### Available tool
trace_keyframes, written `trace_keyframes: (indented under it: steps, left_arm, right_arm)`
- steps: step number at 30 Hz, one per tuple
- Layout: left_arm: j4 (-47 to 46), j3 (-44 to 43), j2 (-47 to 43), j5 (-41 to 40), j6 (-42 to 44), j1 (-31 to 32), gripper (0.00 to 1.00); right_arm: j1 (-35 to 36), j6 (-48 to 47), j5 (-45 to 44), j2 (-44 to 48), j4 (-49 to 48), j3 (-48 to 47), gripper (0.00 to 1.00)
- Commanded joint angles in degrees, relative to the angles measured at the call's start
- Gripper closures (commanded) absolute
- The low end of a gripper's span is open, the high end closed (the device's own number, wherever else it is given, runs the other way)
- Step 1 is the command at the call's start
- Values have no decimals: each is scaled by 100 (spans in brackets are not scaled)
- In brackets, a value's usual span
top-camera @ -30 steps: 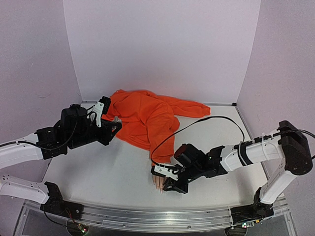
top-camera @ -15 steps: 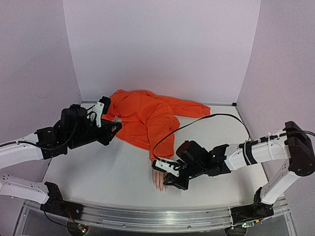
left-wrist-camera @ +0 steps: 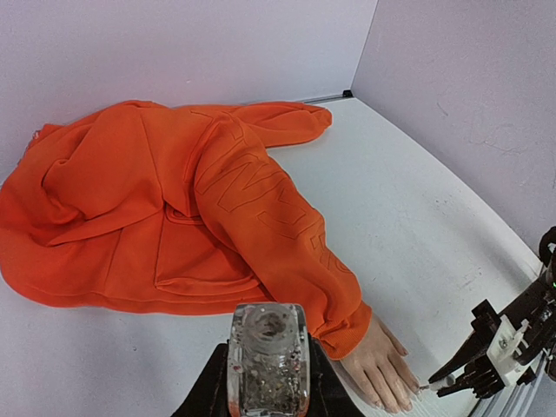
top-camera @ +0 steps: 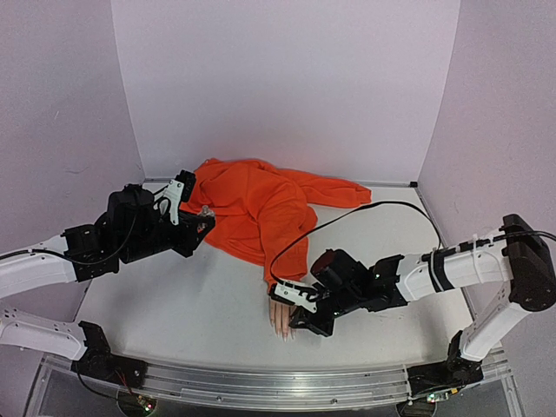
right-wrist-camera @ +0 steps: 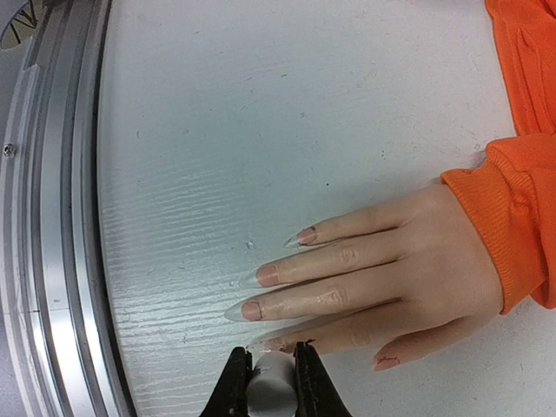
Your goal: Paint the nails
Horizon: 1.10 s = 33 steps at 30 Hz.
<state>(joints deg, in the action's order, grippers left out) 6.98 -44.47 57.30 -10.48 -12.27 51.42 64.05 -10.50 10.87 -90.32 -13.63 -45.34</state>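
The mannequin hand [right-wrist-camera: 400, 252] lies palm down at the table's front, its orange sleeve [right-wrist-camera: 512, 217] at the wrist. It also shows in the top view [top-camera: 279, 318] and the left wrist view [left-wrist-camera: 380, 368]. Its nails [right-wrist-camera: 252, 310] are long, pale and glossy. My right gripper [right-wrist-camera: 272, 375] is shut on a white brush cap [right-wrist-camera: 273, 389], whose tip sits at the nail of the finger beside the thumb. My left gripper [left-wrist-camera: 268, 382] is shut on a small clear glitter bottle [left-wrist-camera: 268, 352], open at the top, held above the table left of the hand.
The orange hoodie [top-camera: 261, 204] is spread across the back middle of the table. A black cable [top-camera: 373, 208] arcs over the right side. The metal front rail [right-wrist-camera: 48, 217] runs close to the fingertips. White walls enclose the back and sides.
My right gripper has shifted slightly right and back, uncovering more of the hand's fingers. The left arm and bottle have not moved.
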Motion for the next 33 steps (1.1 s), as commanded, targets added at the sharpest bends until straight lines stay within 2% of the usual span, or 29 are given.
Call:
trace_keyframes:
  steps: [1,33]
  left_arm:
    - [-347,-128,-16,63,23,-27,100]
    - [-346,-50,-96,40,-3,-27,100]
  right_arm:
    - [41,92,-11,-51,236,-117,100]
    - [37,-35,109,-143,-35,-80,100]
